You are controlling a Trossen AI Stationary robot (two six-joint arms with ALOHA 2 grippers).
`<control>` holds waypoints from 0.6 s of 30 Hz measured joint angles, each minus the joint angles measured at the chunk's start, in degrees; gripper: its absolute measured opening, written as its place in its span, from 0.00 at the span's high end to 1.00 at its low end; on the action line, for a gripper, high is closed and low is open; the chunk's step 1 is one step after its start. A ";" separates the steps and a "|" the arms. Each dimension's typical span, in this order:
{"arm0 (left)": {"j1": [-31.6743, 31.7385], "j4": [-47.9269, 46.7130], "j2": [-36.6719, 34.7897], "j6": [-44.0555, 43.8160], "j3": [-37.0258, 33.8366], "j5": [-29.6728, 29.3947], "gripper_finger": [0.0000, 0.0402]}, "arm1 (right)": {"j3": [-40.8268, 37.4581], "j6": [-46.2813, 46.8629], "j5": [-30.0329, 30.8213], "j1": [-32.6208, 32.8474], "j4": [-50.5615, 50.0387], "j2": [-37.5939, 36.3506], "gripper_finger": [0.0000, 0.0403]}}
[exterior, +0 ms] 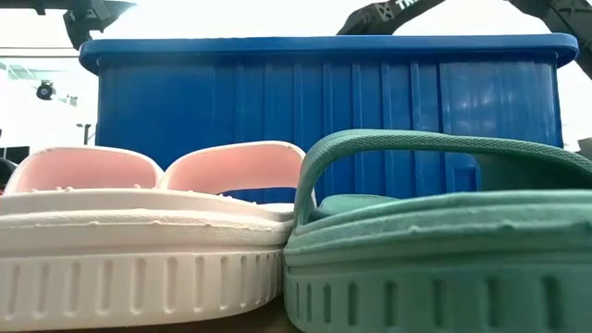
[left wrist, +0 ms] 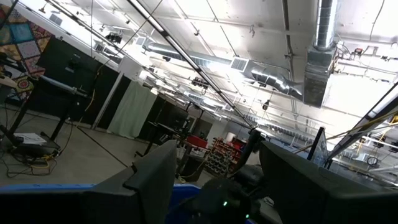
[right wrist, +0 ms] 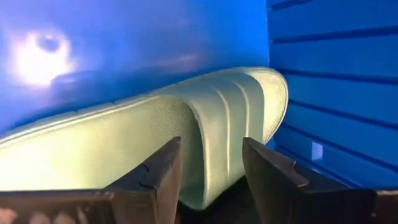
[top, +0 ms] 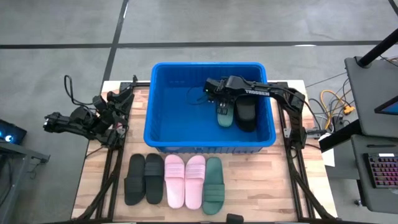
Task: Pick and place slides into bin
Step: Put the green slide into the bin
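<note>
While the green slide [top: 224, 116] lies in the bin [top: 163, 104], on the floor toward its right wall and just beside a black slide [top: 246, 114], the right claw [top: 219, 98] hangs over it with fingers [right wrist: 163, 168] apart, either side of the ribbed strap but not gripping. Looks like a release: slide dropped next to the black one to keep the rest of the floor free for more.

Five slides sit in a row on the surface [top: 261, 186] in front of the bin: black pair [top: 144, 178], pink pair [top: 185, 180], second green slide [top: 214, 185]. Lined up side by side, easy to take one at a time.

Left claw [top: 118, 129] parked at the surface's left edge, clear of the bin, fingers [left wrist: 155, 180] spread, holding nothing. Probably waiting its turn.
</note>
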 joint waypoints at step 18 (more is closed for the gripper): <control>0.00 -0.02 0.00 0.00 -0.01 -0.01 0.46 | 13.52 9.17 -11.83 5.09 -1.48 -16.94 0.64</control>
